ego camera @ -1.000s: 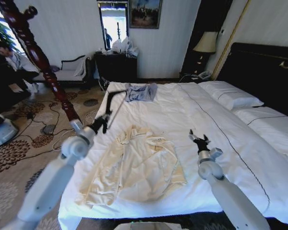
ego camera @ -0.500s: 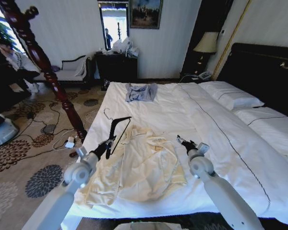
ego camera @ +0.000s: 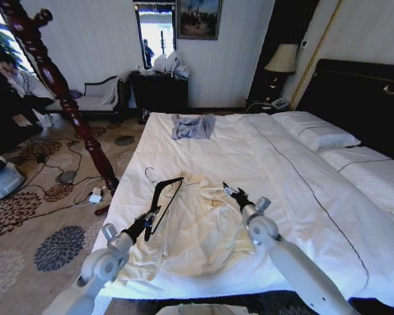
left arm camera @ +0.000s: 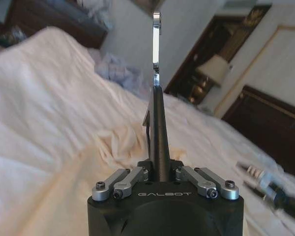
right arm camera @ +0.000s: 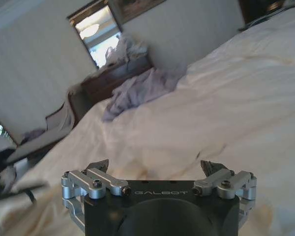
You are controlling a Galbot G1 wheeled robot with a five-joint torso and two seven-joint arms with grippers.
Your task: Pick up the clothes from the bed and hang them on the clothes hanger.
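The clothes (ego camera: pixel 190 230), a cream robe-like garment of soft, creased fabric, are spread flat in the lower centre of the head view, on the near part of the bed (ego camera: pixel 315 197). The long axis of the garment runs from the bottom edge of the duvet up toward the middle of the frame, with the collar end uppermost. The bed is covered by a smooth white duvet, and white pillows with thin dark piping are seen at the right against a dark headboard.

The clothes hanger (ego camera: pixel 165 202), a black triangular frame with a thin curved metal hook, is clamped by the left gripper (ego camera: pixel 146 225) at its lower corner. It is held tilted over the garment's left edge, its hook pointing toward the upper left of the frame. In the left wrist view the hanger (left arm camera: pixel 156 118) is seen edge-on, rising straight up from between the closed fingers.

The right gripper (ego camera: pixel 231 193) is poised at the garment's upper right, near the collar, its fingers (right arm camera: pixel 99 166) spread apart with nothing between them.
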